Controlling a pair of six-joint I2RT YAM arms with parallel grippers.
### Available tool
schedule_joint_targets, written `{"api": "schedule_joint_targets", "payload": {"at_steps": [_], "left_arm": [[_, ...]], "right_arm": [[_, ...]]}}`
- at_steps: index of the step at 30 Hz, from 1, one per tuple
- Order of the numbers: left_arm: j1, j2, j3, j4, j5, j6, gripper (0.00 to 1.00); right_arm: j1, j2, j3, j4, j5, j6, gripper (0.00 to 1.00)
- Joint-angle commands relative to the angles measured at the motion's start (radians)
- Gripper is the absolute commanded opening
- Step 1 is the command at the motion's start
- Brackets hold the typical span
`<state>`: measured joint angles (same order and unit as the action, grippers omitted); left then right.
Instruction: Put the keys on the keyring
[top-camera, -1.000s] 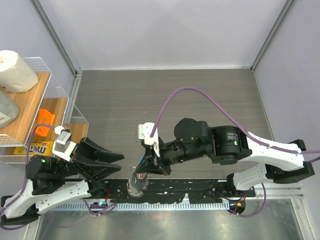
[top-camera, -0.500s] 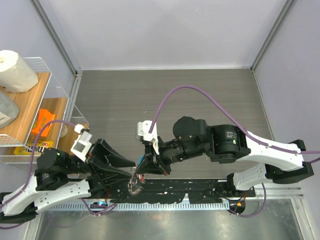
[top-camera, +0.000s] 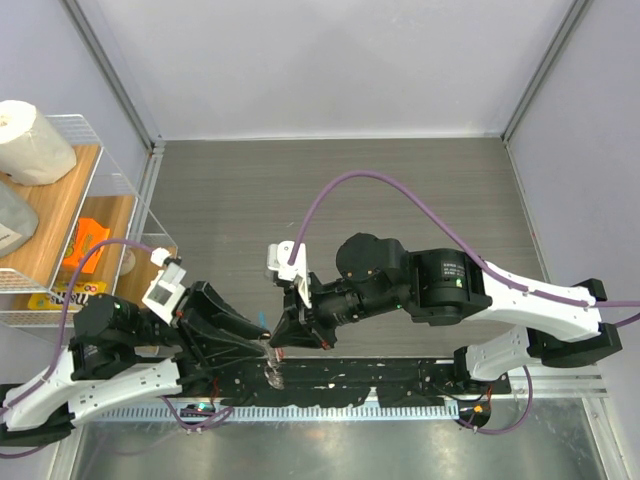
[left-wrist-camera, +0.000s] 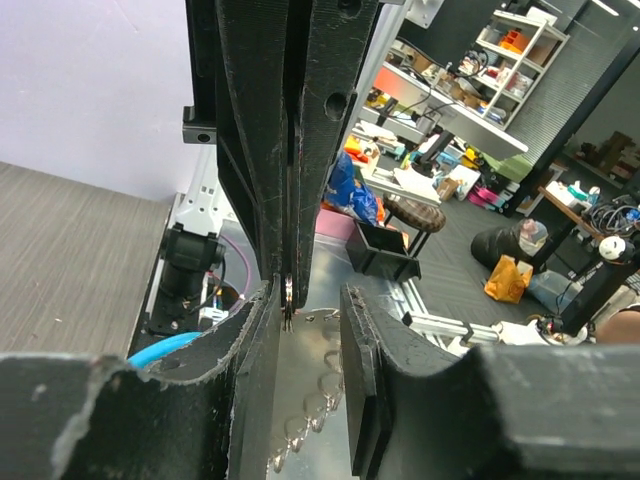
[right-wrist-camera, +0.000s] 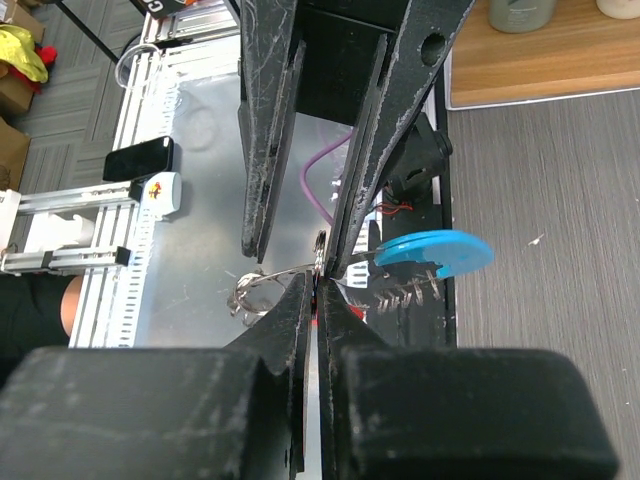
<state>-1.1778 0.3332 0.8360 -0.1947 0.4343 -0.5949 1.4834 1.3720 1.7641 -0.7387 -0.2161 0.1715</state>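
Observation:
My right gripper (top-camera: 277, 345) is shut on the keyring over the table's near edge. In the right wrist view its tips (right-wrist-camera: 317, 295) pinch the silvery ring; a chain loop (right-wrist-camera: 245, 290) hangs to the left and the light-blue crescent tag (right-wrist-camera: 435, 255) sticks out to the right. A speck of red, the key (top-camera: 278, 353), shows at the pinch; I cannot tell whether it is gripped too. My left gripper (top-camera: 262, 343) is open. Its jaws stand just beside the right gripper's tips (left-wrist-camera: 288, 275), and the chain (left-wrist-camera: 310, 415) hangs between them.
A wire shelf (top-camera: 60, 200) at the far left holds a paper roll (top-camera: 30, 140) and an orange item (top-camera: 90, 240). A black strip and an aluminium rail (top-camera: 400, 405) run along the near edge under both grippers.
The left arm has swung right and forward until its open jaws reach the right gripper's tips. The right gripper has shifted slightly left, still holding the keyring.

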Motion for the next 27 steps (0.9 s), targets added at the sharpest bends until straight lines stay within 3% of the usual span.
{"api": "schedule_joint_targets", "payload": {"at_steps": [1, 6, 10, 20, 22, 24, 27], "left_arm": [[-0.002, 0.021, 0.034, 0.014, 0.024, 0.006, 0.34], [0.0, 0.033, 0.038, 0.011, 0.032, 0.007, 0.23], [-0.002, 0.053, 0.048, -0.003, 0.04, 0.015, 0.0], [-0.002, 0.027, 0.035, 0.072, -0.025, 0.066, 0.0], [0.0, 0.018, 0.032, 0.116, -0.026, 0.072, 0.0], [0.0, 0.009, 0.026, 0.184, -0.022, 0.079, 0.0], [-0.002, -0.006, 0.006, 0.277, -0.017, 0.092, 0.0]], "right_arm": [[0.0, -0.005, 0.021, 0.065, -0.011, 0.01, 0.06], [-0.002, -0.001, 0.023, 0.065, -0.019, 0.003, 0.06], [-0.002, -0.004, 0.024, 0.065, -0.026, -0.003, 0.06], [0.0, -0.07, -0.046, 0.145, -0.016, -0.043, 0.06], [0.0, -0.1, -0.077, 0.185, 0.003, -0.047, 0.15], [0.0, -0.135, -0.107, 0.243, 0.018, -0.047, 0.31], [0.0, -0.169, -0.141, 0.288, 0.038, -0.047, 0.39]]}}
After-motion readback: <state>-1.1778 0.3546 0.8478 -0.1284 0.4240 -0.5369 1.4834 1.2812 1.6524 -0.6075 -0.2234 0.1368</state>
